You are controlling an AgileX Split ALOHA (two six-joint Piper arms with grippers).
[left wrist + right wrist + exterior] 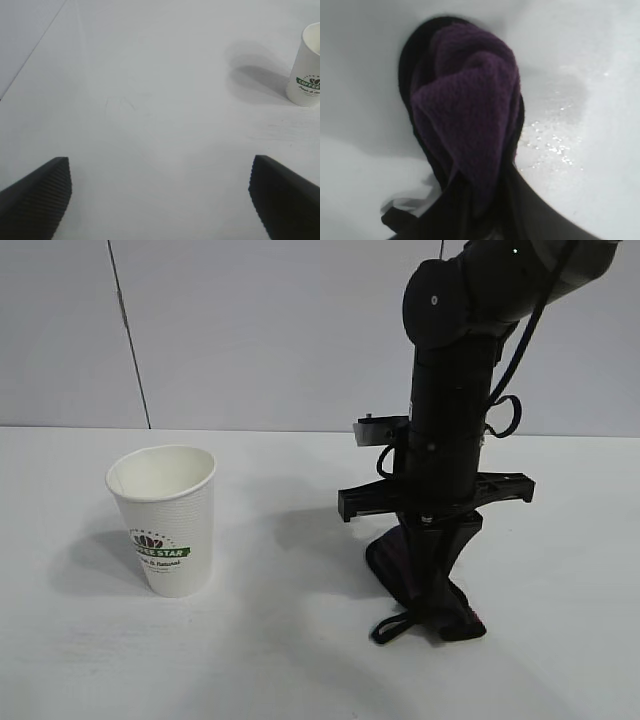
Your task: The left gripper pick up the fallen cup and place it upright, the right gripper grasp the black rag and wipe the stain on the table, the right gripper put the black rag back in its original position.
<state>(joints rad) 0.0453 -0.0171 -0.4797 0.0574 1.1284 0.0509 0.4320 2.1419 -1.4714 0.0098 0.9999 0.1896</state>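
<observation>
On table (300, 660): right hand (437, 612) pinched nearly shut on black rag (425, 590), seemingly pressing it down; left hand (160, 200) wide open, empty.

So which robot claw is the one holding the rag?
The right claw, pointing straight down, is pinching the dark rag against the white table. The left claw is wide open with nothing in it.

The table (290, 660) is a wide, plain white matte top that meets a pale wall behind. A paper cup (165, 518) with a green logo stands upright on it toward the left, casting a soft shadow. To the right, well apart from the cup, a dark rag (425, 585) lies bunched on the surface, beside faint wet specks (552, 145).
</observation>
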